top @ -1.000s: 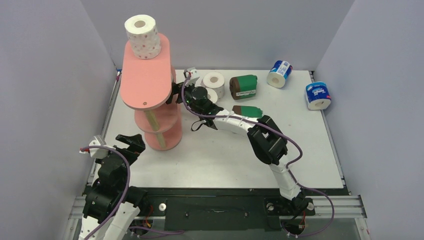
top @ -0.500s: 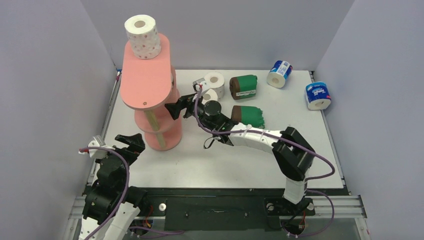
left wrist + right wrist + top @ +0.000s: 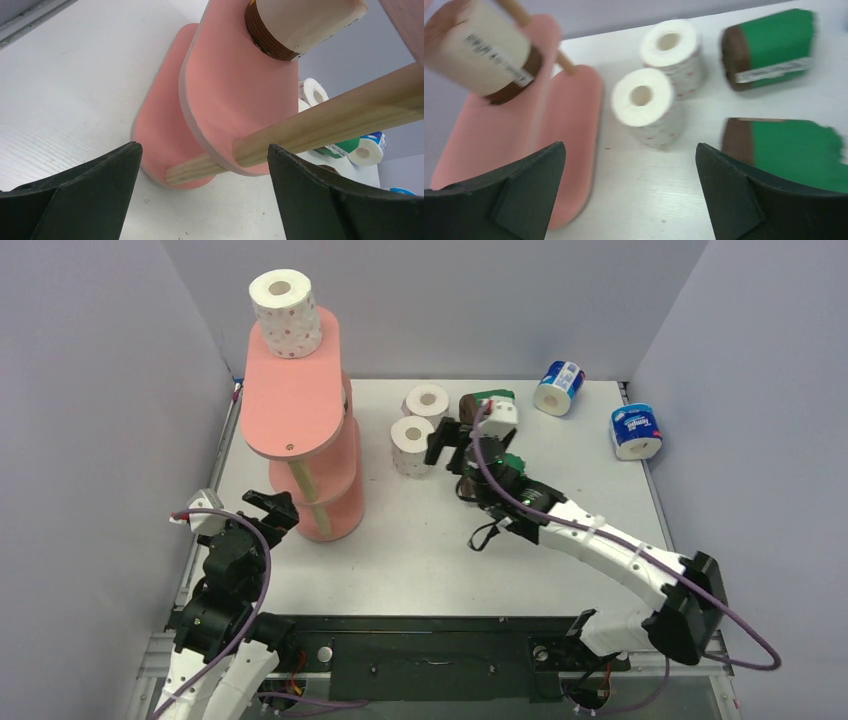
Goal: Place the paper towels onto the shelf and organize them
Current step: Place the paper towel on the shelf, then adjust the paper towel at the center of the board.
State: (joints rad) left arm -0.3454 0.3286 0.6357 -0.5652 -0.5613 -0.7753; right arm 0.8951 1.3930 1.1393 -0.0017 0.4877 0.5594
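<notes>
Your right gripper [image 3: 629, 147] gapes wide and empty, just right of two dotted rolls [image 3: 412, 445] at centre frame. Your left gripper [image 3: 203, 146], equally wide and empty, faces the shelf [image 3: 295, 400] at upper left, whose top board carries another roll [image 3: 286, 312].

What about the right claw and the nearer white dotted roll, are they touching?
Apart. The right wrist view shows the right gripper open, with bare table between its fingertips and the nearer white dotted roll.
</notes>
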